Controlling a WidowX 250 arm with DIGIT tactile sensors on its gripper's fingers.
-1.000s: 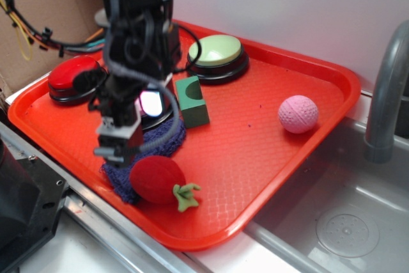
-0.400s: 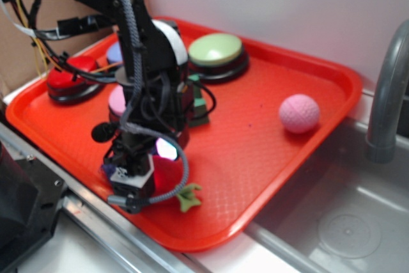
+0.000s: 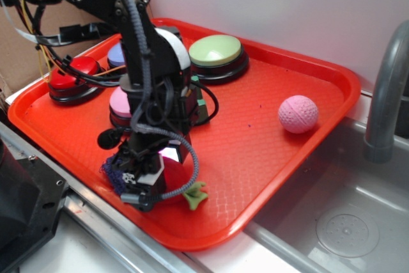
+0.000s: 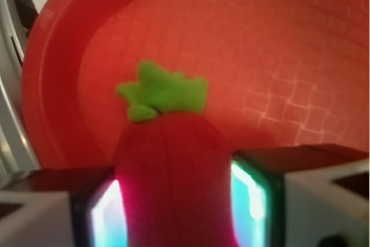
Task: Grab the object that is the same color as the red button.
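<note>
Plush fruit sits at the near-left corner of the red tray, green stem pointing toward the tray's front rim. Claw is down over it, clamped on the fruit: wrist view shows the red body squeezed between both pads, one pad pressed to its right side, the other to its left. From the exterior view only a sliver of red and the stem show from under the claw. Blue knit cloth lies under and left of the claw. Red button is at the tray's far-left, well apart from the fruit. Pink button is just behind the claw, blue button behind that, green button at the back. Green block mostly hidden by the arm. Pink ball on the right side of the tray, near the grey faucet and sink.
</note>
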